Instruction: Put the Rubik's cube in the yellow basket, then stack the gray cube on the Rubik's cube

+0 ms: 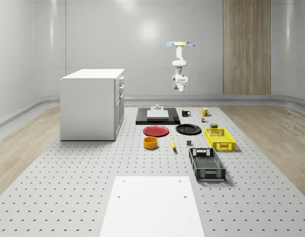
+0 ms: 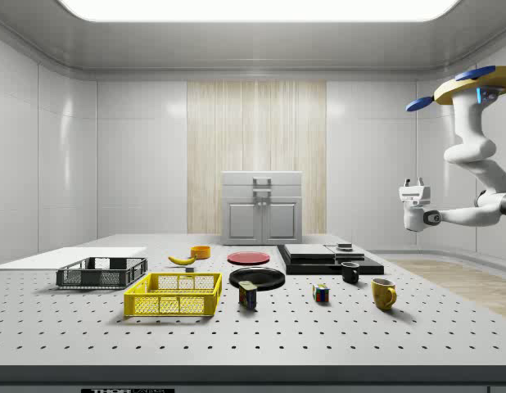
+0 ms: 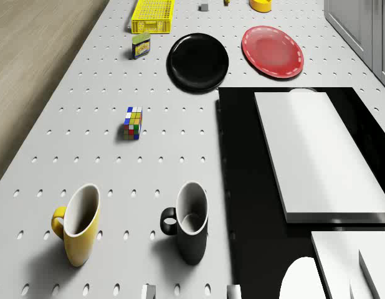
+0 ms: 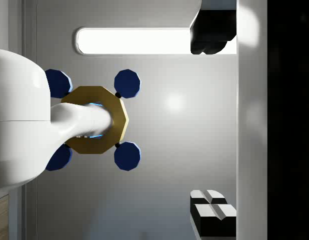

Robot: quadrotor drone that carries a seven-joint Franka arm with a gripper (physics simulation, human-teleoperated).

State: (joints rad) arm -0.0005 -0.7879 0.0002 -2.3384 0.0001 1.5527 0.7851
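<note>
Rubik's cube [image 2: 321,293] lies well below claw [image 2: 411,191].

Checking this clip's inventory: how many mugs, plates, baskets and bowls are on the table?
Mugs: 2 (yellow mug, black mug)
Plates: 2 (red plate, black plate)
Baskets: 2 (yellow basket, black basket)
Bowls: 1 (orange bowl)
Total: 7
</note>
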